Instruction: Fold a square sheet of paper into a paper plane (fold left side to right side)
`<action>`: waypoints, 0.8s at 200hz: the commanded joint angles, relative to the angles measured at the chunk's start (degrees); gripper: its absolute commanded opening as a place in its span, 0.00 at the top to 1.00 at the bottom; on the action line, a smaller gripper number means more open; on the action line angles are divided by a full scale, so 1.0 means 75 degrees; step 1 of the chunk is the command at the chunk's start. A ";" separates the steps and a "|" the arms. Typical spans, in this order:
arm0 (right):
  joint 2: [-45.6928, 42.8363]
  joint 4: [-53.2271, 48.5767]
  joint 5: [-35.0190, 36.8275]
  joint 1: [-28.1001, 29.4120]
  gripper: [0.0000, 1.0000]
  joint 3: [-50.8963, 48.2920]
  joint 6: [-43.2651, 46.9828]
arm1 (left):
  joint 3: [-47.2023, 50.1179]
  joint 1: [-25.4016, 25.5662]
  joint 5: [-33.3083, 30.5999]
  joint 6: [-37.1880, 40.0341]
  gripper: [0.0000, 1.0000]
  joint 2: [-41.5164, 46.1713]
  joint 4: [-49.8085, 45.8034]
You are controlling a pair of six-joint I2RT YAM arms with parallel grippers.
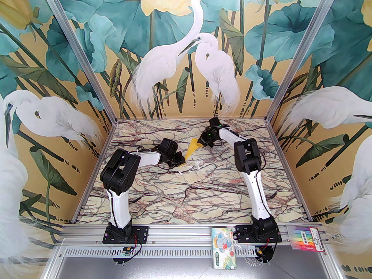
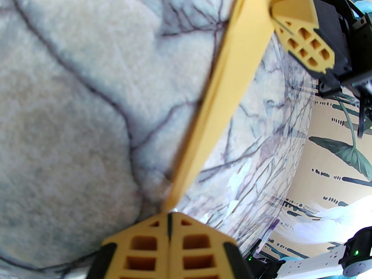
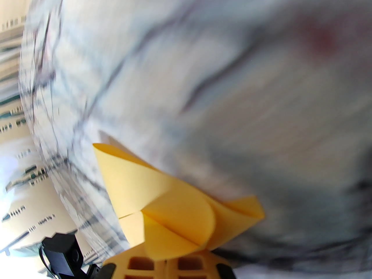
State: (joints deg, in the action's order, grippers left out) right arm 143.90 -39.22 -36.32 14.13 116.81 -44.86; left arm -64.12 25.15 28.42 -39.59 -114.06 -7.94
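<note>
Marble-veined counter lies under the paper plane, already a narrow dart, with the left hand pinched tight on its pointed tip and the right hand clamping its wider tail, so little folding seems left.

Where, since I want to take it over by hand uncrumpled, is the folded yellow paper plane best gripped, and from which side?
Probably the free middle of the narrow folded yellow paper plane, pinched across its flat layers from above. The left end effector clamps the pointed tip and the right end effector the wide end, where loose flaps curl open and would crush.
</note>
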 commanded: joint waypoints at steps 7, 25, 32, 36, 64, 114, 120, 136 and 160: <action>0.0231 -0.0268 0.0840 -0.0162 1.00 -0.0189 0.0029 | 0.0478 0.0071 -0.0196 0.0123 1.00 -0.0534 -0.1472; 0.0158 -0.0325 0.0803 -0.0087 1.00 -0.0301 0.0171 | 0.0354 0.0058 -0.0105 0.0089 1.00 -0.0254 -0.1471; 0.0114 -0.0349 0.0802 -0.0040 1.00 -0.0369 0.0254 | 0.0272 0.0057 -0.0082 0.0061 1.00 -0.0089 -0.1509; 0.0084 -0.0359 0.0808 -0.0007 1.00 -0.0414 0.0298 | 0.0211 0.0046 -0.0051 0.0064 1.00 0.0035 -0.1523; -0.0141 -0.0319 0.0797 0.0153 1.00 -0.0866 0.0534 | -0.0280 -0.0059 -0.0013 0.0138 0.95 0.0820 -0.1697; -0.0320 -0.0156 0.0752 0.0214 1.00 -0.1332 0.0691 | -0.2041 -0.0048 0.0493 0.0193 0.92 -0.0230 -0.1255; -0.0328 -0.0141 0.0753 0.0214 1.00 -0.1338 0.0674 | -0.2322 -0.0010 0.0531 0.0140 0.92 -0.0459 -0.1212; -0.0334 -0.0092 0.0735 0.0213 1.00 -0.1371 0.0673 | -0.2875 0.0082 0.0499 0.0079 0.93 -0.0983 -0.1226; -0.0390 -0.0006 0.0656 0.0214 1.00 -0.1425 0.0642 | -0.3591 0.0259 0.0336 0.0145 0.94 -0.1638 -0.1520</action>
State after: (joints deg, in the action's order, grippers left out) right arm 139.74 -34.24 -34.33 14.96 109.14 -40.84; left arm -87.61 25.50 30.85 -38.96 -120.92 -16.51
